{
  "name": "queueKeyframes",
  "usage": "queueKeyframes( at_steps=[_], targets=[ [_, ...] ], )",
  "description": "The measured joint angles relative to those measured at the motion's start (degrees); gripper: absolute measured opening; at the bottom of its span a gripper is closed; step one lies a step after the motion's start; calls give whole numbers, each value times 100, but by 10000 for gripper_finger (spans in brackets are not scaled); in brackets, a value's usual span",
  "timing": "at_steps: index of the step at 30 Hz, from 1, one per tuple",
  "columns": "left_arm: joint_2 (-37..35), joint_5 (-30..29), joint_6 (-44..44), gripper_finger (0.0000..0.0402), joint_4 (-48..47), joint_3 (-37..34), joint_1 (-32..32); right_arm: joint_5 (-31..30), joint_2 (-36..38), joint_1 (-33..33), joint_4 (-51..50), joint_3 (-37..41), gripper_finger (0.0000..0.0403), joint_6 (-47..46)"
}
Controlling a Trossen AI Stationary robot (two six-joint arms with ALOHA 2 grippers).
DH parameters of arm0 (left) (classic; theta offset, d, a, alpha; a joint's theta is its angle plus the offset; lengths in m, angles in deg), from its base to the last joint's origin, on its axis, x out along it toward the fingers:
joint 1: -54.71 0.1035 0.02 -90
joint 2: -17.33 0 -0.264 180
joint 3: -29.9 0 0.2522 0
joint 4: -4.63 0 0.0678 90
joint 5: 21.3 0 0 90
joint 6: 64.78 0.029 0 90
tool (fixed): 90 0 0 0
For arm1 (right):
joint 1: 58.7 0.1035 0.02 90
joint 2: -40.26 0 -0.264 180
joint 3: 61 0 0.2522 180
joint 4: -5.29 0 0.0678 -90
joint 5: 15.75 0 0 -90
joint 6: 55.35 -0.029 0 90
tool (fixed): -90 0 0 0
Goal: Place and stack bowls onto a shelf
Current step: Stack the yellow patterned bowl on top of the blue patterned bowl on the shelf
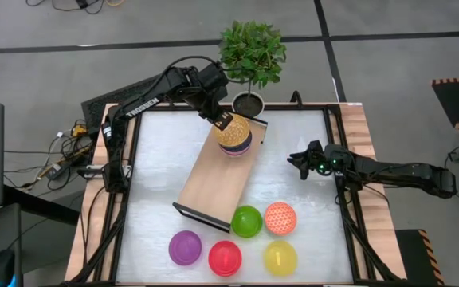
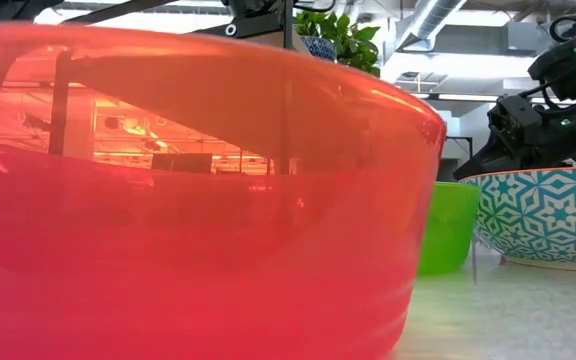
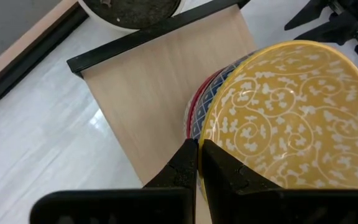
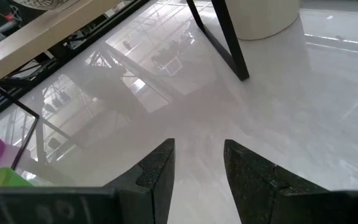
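I see L hand clamped on rim of golden bowl, which sits atop a bowl stack at far end of shelf, near plant pot. R hand waits w/ fingers apart over bench at right. Green bowl, purple bowl, red bowl, yellow bowl and patterned bowl sit on bench by shelf's near end.

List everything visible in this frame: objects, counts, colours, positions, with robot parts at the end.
Golden bowl: one, patterned, top of a stack on the shelf's far end.
Bowls beneath it: blue-white and red edges showing, count unclear.
Shelf: one, light wood, mid-table.
Loose bowls: green, red-white, purple, red, yellow, on the table's near part.
Plant pot: one, behind the shelf.
Left gripper: shut on the golden bowl's rim.
Right gripper: open, right of the shelf.
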Motion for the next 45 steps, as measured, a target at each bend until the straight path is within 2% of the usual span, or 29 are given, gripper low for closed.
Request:
queueKeyframes(
  at_steps=[9, 18, 23, 28, 33, 38, 45],
  targets=[
    [275, 289, -29, 0, 120, 0, -72, 1, -2, 0, 6, 0, 164, -25],
    [291, 117, -52, 0, 85, 0, -81, 4, -2, 0, 5, 0, 164, -48],
    [291, -306, -72, 0, 25, 2, -116, 4, -2, 0, 4, 0, 164, -48],
    [291, -108, 34, 0, -22, 4, -109, 4, -2, 0, 4, 0, 164, -50],
    [291, -155, 126, 1, -20, 4, -109, 6, -2, 0, 4, 0, 164, -50],
    [291, -189, 146, 26, -41, 4, -116, 9, -2, 0, 4, 0, 164, -52],
    [291, -206, 180, 90, -82, 49, -116, 25, -2, 0, 4, 0, 164, -52]
  ],
)
